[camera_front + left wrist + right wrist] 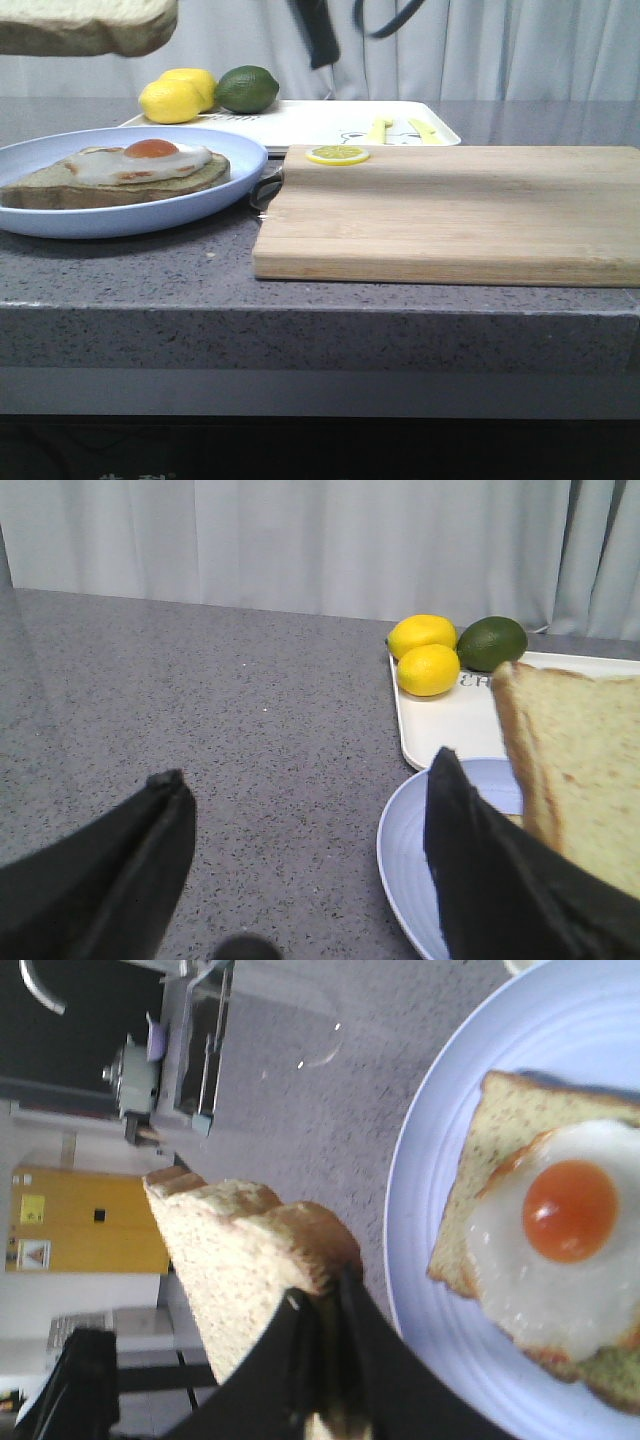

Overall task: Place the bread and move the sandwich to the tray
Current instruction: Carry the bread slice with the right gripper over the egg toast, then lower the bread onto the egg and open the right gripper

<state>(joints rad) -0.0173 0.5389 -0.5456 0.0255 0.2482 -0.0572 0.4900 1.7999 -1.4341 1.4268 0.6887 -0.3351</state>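
I'm holding bread (245,1260) clenched in right gripper (325,1305), hanging above and left of egg slice (120,175) (left gripper (300,850) gaping, idle).

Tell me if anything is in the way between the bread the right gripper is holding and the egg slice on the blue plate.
Nothing visible. The right gripper holds the bread in the air, up and to one side of the plate. The fried egg on the lower slice is uncovered, with open space above it.
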